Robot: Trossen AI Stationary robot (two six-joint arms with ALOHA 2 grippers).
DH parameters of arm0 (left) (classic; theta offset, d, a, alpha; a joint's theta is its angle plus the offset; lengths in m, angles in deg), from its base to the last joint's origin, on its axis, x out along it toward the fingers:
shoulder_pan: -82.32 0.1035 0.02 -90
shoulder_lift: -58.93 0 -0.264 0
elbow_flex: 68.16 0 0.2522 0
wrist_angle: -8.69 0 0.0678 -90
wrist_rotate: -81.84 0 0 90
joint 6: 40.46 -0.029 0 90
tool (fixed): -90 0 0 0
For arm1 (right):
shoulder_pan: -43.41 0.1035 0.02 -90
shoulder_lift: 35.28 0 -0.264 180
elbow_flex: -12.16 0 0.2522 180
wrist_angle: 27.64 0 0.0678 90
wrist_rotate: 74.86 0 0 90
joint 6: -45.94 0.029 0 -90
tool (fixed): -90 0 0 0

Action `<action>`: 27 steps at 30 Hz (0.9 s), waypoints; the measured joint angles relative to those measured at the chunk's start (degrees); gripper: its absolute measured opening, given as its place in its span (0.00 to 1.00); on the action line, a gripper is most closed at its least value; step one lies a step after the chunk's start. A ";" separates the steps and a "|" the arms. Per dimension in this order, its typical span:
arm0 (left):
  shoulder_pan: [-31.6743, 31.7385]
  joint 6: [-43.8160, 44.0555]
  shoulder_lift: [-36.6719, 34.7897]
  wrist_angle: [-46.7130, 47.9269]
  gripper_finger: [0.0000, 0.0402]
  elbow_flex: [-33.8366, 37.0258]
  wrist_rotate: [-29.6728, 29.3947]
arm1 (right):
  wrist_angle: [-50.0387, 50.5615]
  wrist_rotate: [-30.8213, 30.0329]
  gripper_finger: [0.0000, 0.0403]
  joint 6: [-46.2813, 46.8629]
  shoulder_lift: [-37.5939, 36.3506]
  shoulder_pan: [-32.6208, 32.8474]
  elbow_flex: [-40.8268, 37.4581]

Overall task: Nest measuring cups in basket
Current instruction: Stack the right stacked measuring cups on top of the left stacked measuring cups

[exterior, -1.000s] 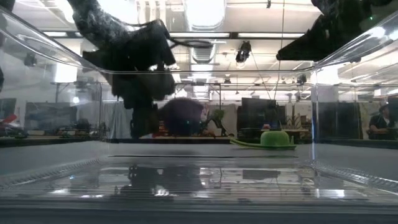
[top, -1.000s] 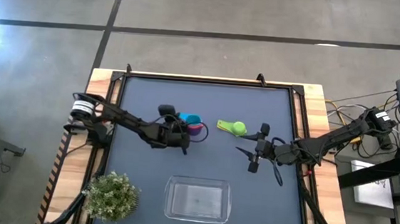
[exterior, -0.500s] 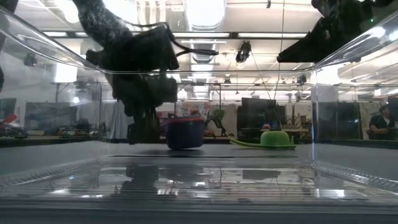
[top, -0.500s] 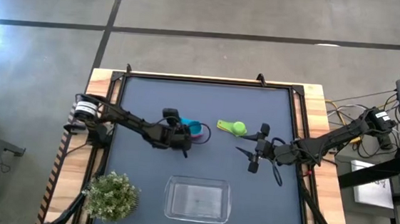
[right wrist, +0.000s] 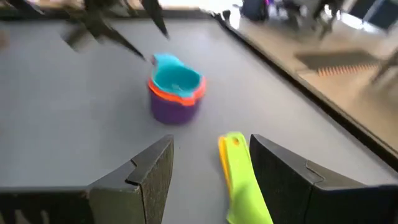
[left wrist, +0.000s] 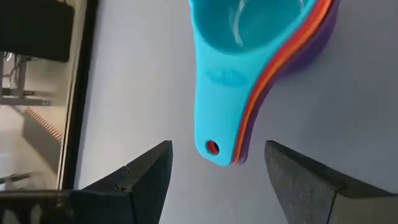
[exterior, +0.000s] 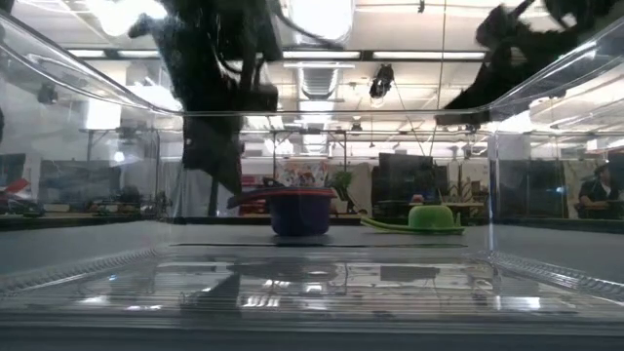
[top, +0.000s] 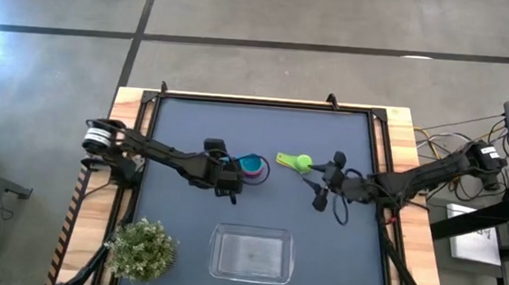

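Near edge of desk [top: 183, 128]: clear basket [top: 251, 254] sits about centre, nothing in it; bushy green plant [top: 142, 248] just beside it toward the near left corner. Further in, mid-desk: a stack of nested measuring cups [top: 252, 167] w/ teal cup [left wrist: 249, 25] innermost, orange cup [left wrist: 292, 46] under it, purple cup [right wrist: 176, 107] outermost, standing upright on desk surface, well apart from basket. Left gripper [top: 226, 178] is just beside the stack on its left side, handles of stack pointing at it; left wrist view shows the jaws parted either side of the handle ends, not touching them, holding nothing. In low view the left arm hangs above the stack, the jaws clear of it. Right of stack, apart from it: green cup [top: 300, 162] lying w/ a yellow handle [right wrist: 231, 155] against it, prob. a yellow cup nested, can't tell for sure. Right gripper [top: 320, 190] is just right of the green cup, jaws part open, empty, handle seen between them in right wrist view but not touching. Other cups not visible.
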 joint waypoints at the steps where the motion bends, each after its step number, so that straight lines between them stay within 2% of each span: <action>1: -0.16 0.38 -1.11 -0.84 0.59 0.49 -0.05 | 2.69 1.04 0.50 0.92 0.02 -1.52 0.84; 4: -0.37 1.16 -4.39 -4.47 0.59 2.77 -0.07 | 9.68 8.04 0.50 2.99 0.07 -6.99 3.70; 8: -0.47 0.37 -9.55 -16.14 0.59 6.94 -0.01 | 12.39 16.62 0.50 0.25 2.09 -13.36 6.97; 14: -0.77 -0.73 -14.54 -33.09 0.59 12.74 0.19 | 12.35 19.86 0.50 -6.74 10.47 -17.68 12.44; 18: -1.12 -1.73 -15.37 -40.55 0.59 15.91 0.24 | 12.66 25.06 0.50 -10.62 18.75 -19.31 16.36; 22: -1.21 -1.98 -15.92 -45.05 0.59 18.33 0.31 | 14.89 29.78 0.50 -13.04 26.65 -21.57 21.17; 27: -1.23 -1.64 -16.20 -45.02 0.59 19.69 0.30 | 16.34 32.75 0.50 -15.10 33.09 -25.93 25.57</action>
